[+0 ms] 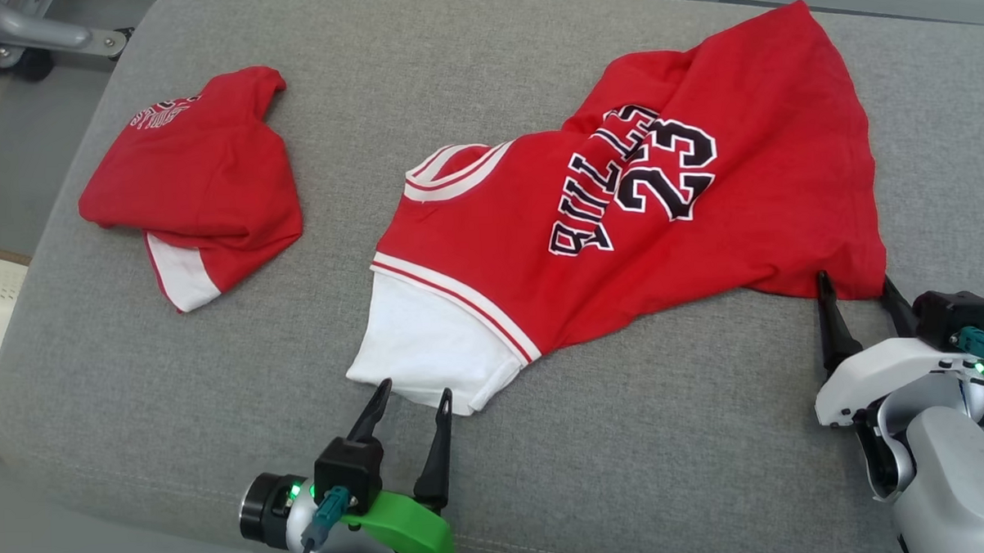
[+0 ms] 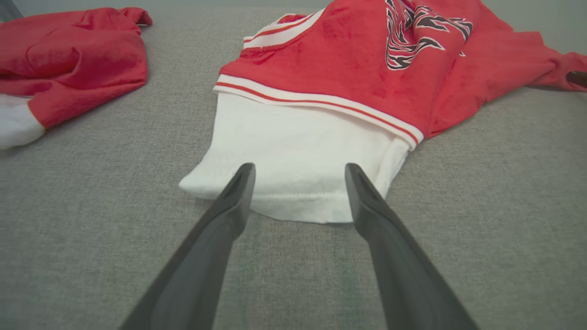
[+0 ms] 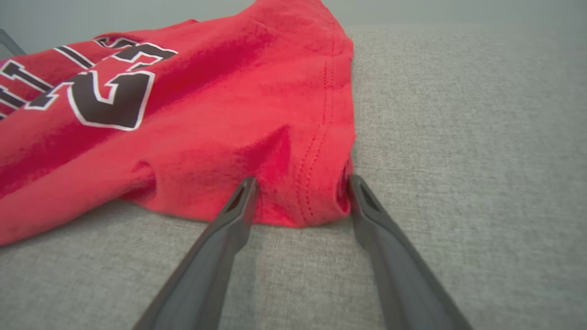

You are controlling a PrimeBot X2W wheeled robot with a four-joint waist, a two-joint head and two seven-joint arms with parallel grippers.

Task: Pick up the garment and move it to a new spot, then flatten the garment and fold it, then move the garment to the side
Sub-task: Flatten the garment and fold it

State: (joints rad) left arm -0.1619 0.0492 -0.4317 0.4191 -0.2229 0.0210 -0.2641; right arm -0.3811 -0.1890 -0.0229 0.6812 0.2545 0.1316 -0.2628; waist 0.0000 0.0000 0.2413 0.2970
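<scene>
"Checking the jersey (image 1: 620,206): where does it lie?"
"Spread on the grey cushion (image 1: 628,435), just ahead of both sets of jaws, number side up, rumpled along its far side."
"And the left jaws?"
"Open, holding nothing. Their tips straddle the hem of the white sleeve (image 2: 293,156), and the cloth lies slack between them."
"The right jaws?"
"Open too, one tip on either side of the red hem corner (image 3: 312,192), touching it or nearly so. No cloth is pinched."
"Why there?"
"My guess is that sleeve and hem corner are the two ends to pull on, so flattening can stretch the jersey between them."
"The other red shirt (image 1: 194,180)?"
"Well off to the left of the left jaws, folded and out of the way."
</scene>
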